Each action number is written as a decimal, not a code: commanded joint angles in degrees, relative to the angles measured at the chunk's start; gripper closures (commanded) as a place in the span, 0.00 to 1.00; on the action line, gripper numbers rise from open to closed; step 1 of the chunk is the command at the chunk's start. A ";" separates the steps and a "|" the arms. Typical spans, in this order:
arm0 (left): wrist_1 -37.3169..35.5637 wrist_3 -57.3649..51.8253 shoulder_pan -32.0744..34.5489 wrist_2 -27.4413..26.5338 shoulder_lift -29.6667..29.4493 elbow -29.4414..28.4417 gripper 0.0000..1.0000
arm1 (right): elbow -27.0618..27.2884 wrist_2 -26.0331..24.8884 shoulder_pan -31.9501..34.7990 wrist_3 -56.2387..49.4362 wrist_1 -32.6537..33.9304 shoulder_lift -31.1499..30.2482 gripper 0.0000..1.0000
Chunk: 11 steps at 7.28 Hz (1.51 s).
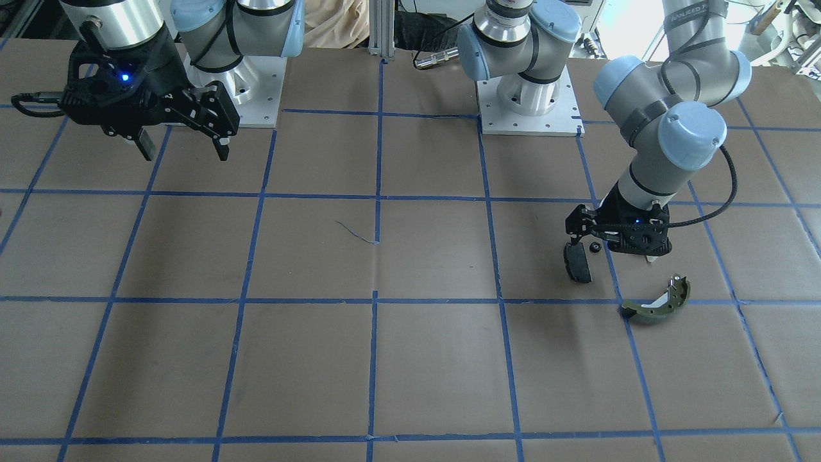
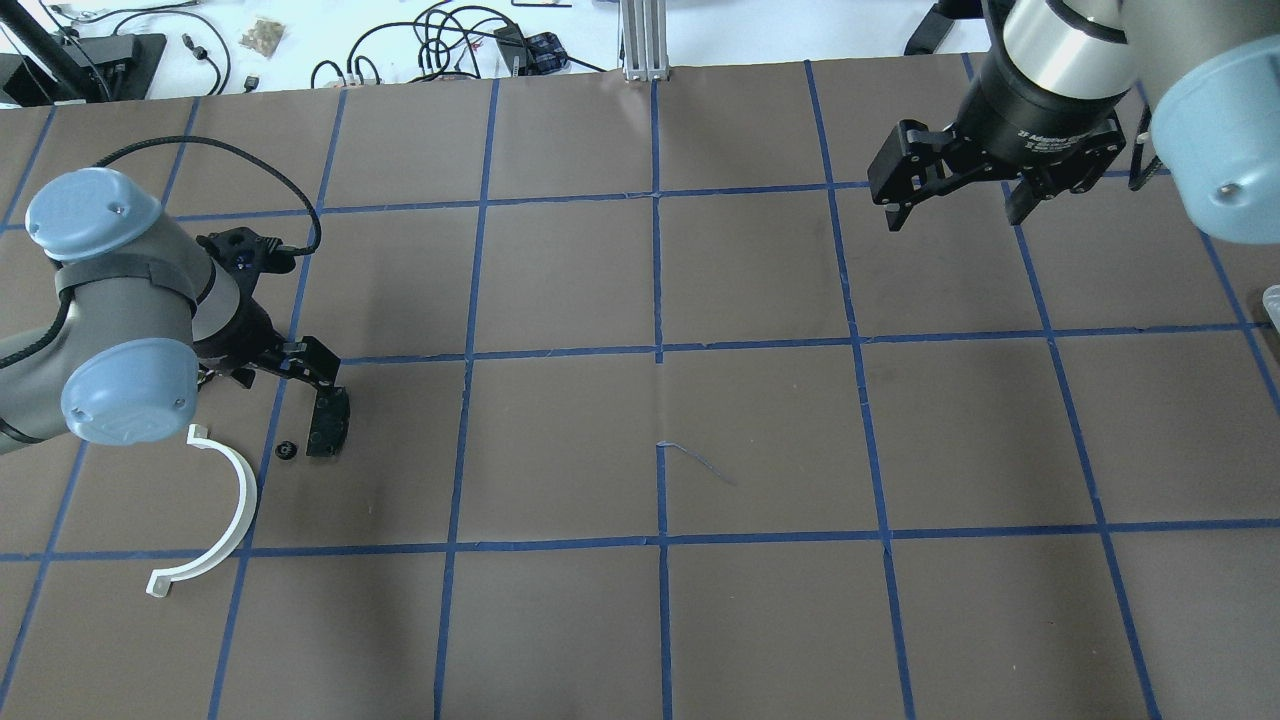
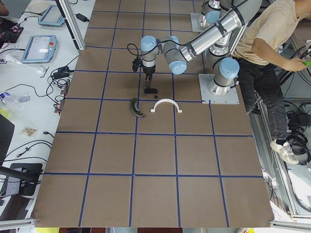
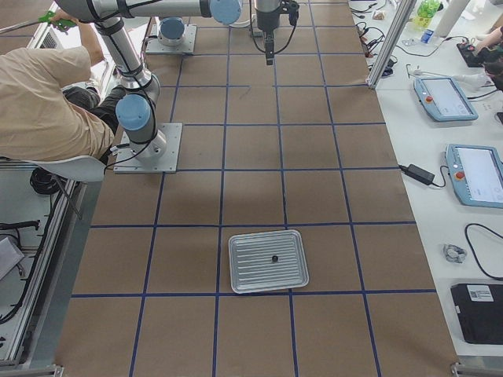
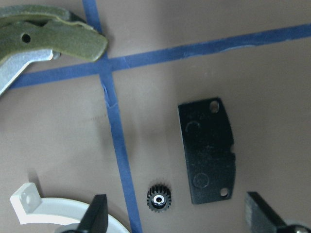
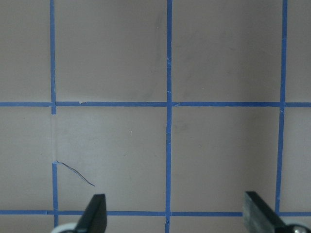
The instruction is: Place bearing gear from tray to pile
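- Near the table's [image 2: 760, 400] left edge, a small black toothed gear [image 5: 159, 197] lies between a black rectangular pad [image 5: 208, 150] and a white half-ring strip [image 5: 29, 204].
- Left gripper [image 5: 177, 216] hovers above it, fingers spread, empty.
- Right gripper [image 2: 960, 205], toward the right edge, fingers apart, empty.

From where I stand, the left arm [image 1: 693, 128] bends sharply at the elbow and reaches down, its wrist pointing almost straight at the surface. The left gripper [image 5: 180, 221] hangs very low, its two fingers [image 5: 97, 216] spread wide apart. The right arm [image 2: 1060, 60] is held higher, with its wrist also turned downward. The right gripper [image 2: 957, 215] hangs well above the surface with its jaws parted.
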State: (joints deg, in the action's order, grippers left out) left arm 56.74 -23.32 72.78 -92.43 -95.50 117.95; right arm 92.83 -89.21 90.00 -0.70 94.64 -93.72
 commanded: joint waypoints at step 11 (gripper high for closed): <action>32.30 27.54 22.50 0.40 4.18 -27.59 0.00 | 0.25 -0.09 0.35 0.00 0.19 -0.15 0.00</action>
State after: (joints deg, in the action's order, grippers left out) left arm 88.97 4.30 94.81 -92.15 -91.61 90.90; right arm 93.21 -89.29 90.35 -0.74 94.76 -93.68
